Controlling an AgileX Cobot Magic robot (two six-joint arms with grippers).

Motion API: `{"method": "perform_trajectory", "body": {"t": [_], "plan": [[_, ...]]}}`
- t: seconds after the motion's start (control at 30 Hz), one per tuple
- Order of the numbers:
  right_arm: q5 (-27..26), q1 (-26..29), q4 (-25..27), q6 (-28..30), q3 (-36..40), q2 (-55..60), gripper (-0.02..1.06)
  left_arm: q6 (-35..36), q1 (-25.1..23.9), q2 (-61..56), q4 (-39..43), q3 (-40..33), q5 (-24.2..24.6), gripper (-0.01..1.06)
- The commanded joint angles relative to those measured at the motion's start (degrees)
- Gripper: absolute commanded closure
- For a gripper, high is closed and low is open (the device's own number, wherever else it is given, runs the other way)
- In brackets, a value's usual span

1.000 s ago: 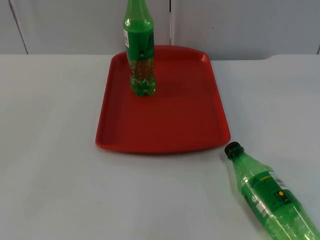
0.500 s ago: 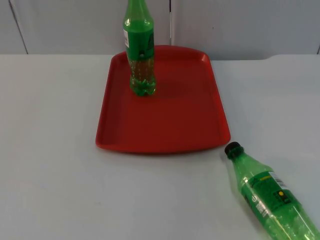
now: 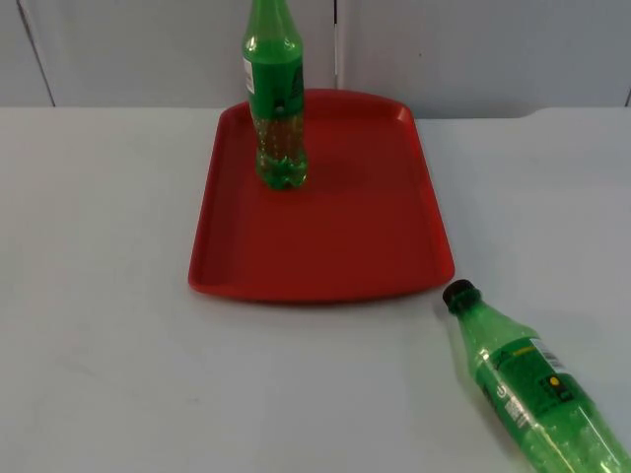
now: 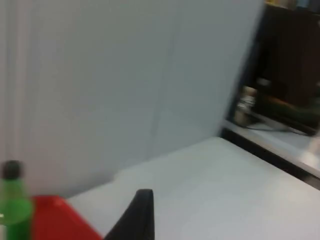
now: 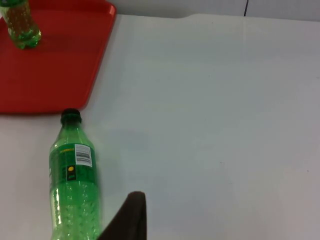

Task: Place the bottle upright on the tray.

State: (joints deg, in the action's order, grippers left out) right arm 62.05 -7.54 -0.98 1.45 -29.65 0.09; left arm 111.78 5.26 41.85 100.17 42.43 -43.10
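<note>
Fingers: one black fingertip of the right gripper (image 5: pixel 131 215) and one of the left gripper (image 4: pixel 137 215) are in frame, nothing between them that I can see; how far either pair is spread, cannot tell. Right gripper hangs over the white tabletop (image 3: pixel 99 296), looking down at the green plastic bottle lying on its side (image 3: pixel 527 389), fingertip well above the table, not touching. Left gripper is held up and points past the tray's corner at the grey partition wall (image 3: pixel 148 49); that arm is moving. Lying bottle is off the flat red plastic tray (image 3: pixel 325 227), on the tabletop near the tray's front right corner, with its black screw cap (image 3: pixel 459 294) aimed at that corner and just short of it. A second green plastic bottle stands upright (image 3: pixel 275 108) on the tray's far left part, so the near and right areas are free. Handling guess: thin-walled PET, smooth and round, so it will roll on contact and slip under a weak pinch; contents look pale and bubbly, so some weight, and the load may shift when tipped. Best hold is probably across the body at the printed label (image 3: pixel 532 379), fingers square to the long axis; the neck is stiffer but gives less control when tipping upright.
</note>
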Motion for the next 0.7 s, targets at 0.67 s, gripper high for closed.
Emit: {"method": "perform_trajectory", "body": {"t": [0.67], "plan": [[-0.34, 0.44, -0.04, 0.51, 0.12, -0.09, -0.01, -55.14, -1.25, -5.06, -28.63, 0.01, 80.42, 0.00]]}}
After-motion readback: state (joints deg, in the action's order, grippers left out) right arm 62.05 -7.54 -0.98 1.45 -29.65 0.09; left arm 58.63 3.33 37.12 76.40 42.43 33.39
